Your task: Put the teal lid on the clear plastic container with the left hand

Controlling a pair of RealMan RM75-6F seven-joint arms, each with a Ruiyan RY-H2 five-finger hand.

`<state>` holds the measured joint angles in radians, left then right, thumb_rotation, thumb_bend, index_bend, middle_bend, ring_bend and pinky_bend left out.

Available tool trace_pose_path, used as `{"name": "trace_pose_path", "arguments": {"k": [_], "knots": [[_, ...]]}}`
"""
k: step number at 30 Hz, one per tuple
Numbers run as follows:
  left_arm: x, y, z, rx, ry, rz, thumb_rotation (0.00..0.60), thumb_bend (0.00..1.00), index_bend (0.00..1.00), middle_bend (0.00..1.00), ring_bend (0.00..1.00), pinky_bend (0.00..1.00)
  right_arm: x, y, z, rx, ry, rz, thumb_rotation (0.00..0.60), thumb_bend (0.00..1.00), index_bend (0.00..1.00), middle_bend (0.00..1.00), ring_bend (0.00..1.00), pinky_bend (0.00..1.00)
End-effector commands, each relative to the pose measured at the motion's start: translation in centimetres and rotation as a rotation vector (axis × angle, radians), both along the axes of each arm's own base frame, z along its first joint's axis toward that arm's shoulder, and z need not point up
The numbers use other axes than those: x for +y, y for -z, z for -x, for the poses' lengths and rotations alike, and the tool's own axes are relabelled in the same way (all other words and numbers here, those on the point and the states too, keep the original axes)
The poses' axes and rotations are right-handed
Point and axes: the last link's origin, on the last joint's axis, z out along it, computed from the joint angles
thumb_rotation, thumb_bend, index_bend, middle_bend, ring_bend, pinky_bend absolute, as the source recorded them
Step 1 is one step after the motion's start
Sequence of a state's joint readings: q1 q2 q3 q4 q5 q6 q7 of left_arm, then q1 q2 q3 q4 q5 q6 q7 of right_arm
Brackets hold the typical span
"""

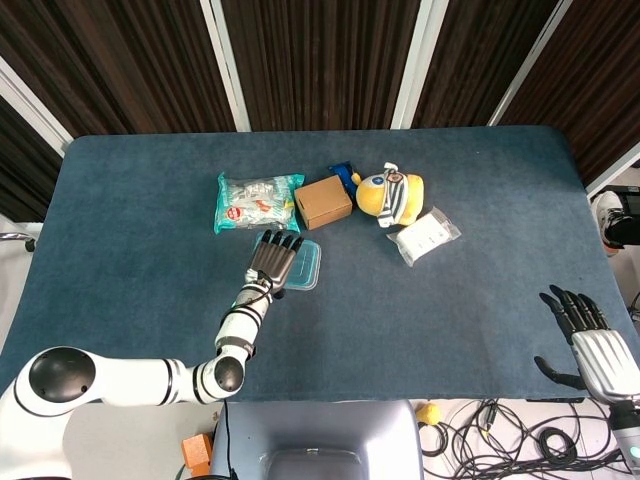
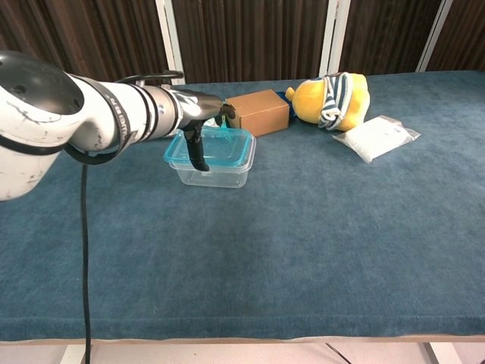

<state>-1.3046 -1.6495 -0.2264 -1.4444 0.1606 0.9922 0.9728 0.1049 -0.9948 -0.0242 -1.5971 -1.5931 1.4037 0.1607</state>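
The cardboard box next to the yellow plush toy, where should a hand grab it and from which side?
Probably from above, across the two long side faces of the cardboard box. Its flat top is clear, while the plush toy crowds one short end and the snack bag lies near the other.

Left arm extended forward over surface [image 1: 130,260]; left hand [image 1: 272,260] palm down, fingers [image 1: 281,243] straight, thumb hanging downward. Right hand [image 1: 592,345] at near right edge, fingers spread, holding nothing.

Blue table [image 1: 450,300]: container [image 2: 212,173], box [image 1: 323,202], plush [image 1: 392,195], 2 packets [image 1: 257,200].
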Motion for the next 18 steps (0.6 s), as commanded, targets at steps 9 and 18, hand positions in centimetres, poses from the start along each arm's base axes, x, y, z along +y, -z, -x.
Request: {"name": "trace_pose_path", "arguments": {"k": [9, 18], "knots": [[-1.7, -1.6, 1.8, 0.01, 0.026, -0.02, 0.6, 0.29, 0.0, 0.28, 0.08, 0.01, 0.1, 0.3, -0.1, 0.007, -0.005, -0.006, 0.6, 0.2, 0.0, 0.0, 0.0, 0.0], [-2.5, -1.1, 1.9, -0.001, 0.046, 0.008, 0.6, 0.29, 0.0, 0.29, 0.09, 0.01, 0.0, 0.5, -0.3, 0.006, -0.008, -0.008, 0.6, 0.2, 0.0, 0.0, 0.0, 0.0]]}}
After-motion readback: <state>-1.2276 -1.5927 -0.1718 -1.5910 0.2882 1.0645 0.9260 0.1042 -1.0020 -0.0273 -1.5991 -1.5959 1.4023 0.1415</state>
